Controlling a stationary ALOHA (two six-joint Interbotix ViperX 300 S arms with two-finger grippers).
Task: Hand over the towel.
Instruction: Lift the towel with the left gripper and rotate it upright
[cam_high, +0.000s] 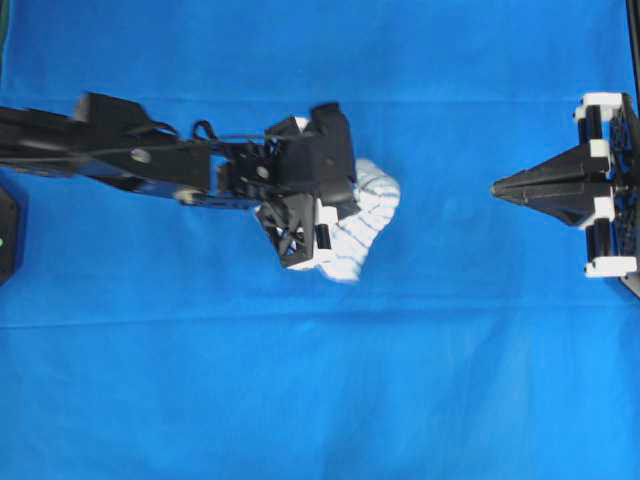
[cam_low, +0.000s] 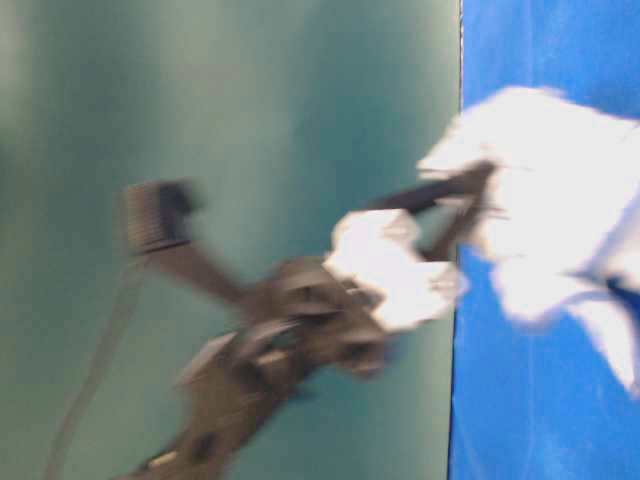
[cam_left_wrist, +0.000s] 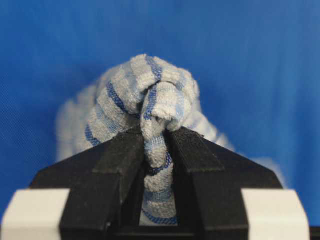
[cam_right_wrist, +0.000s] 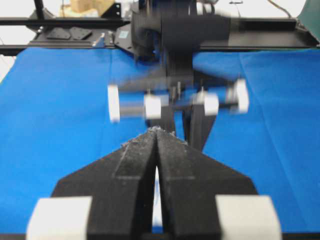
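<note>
Blue sheet, plain and faintly creased, covered the whole worktop. Left of its middle lay the towel, a soft white terry cloth with thin blue and grey stripes, bunched into a lumpy mound. In the overhead view only its right half showed; the rest was hidden beneath the left end effector, a black, angular assembly with white blocks at the finger bases.

The left wrist view showed the two matte black fingers pressed in on a twisted fold of the towel, the fabric pinched between them and bulging into a knot just past the tips. The looped weave was sharp there, while the far edges of the cloth blurred away.

Well apart at the right edge of the overhead view, the right end effector pointed left, its black wedge-shaped fingers closed together with nothing between them; its mount was cut off by the frame.

The table-level view was heavily smeared: a white mass and dark arm shapes could be made out, little more.
</note>
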